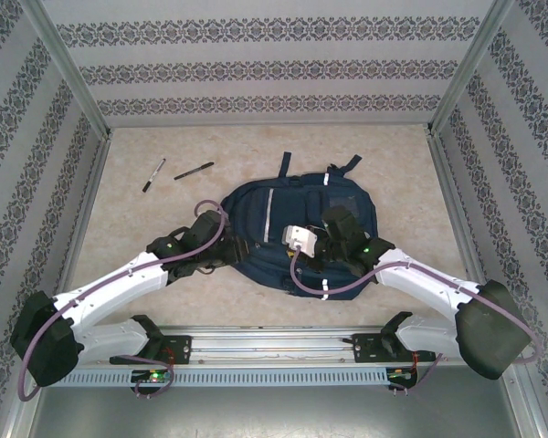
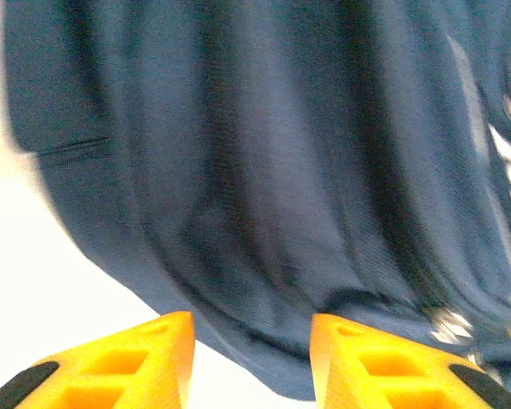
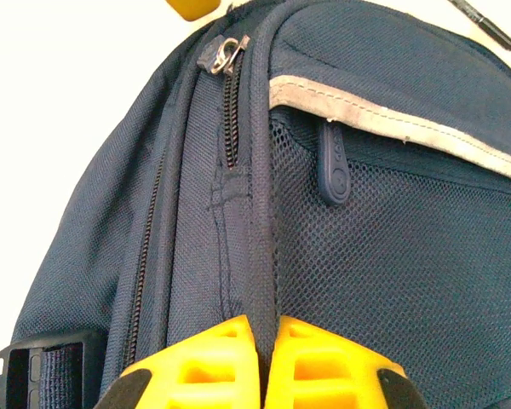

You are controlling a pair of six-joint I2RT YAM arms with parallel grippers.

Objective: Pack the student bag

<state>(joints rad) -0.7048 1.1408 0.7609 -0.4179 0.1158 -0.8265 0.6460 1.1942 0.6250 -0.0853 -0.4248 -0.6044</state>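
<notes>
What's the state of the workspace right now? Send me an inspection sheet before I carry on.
Surface: beige marbled table.
Job's things: student bag lying flat mid-table, dark straps at its far end.
Clutter: two pens on the table, far-left of the bag, apart from it.
Grippers: left gripper jaws apart at the bag's edge; right gripper shut on a raised seam of the bag.
Cables: purple cables along both arms, one looping by the bag's near edge.
Surroundings: patterned walls on three sides; metal rail at the near edge.
</notes>
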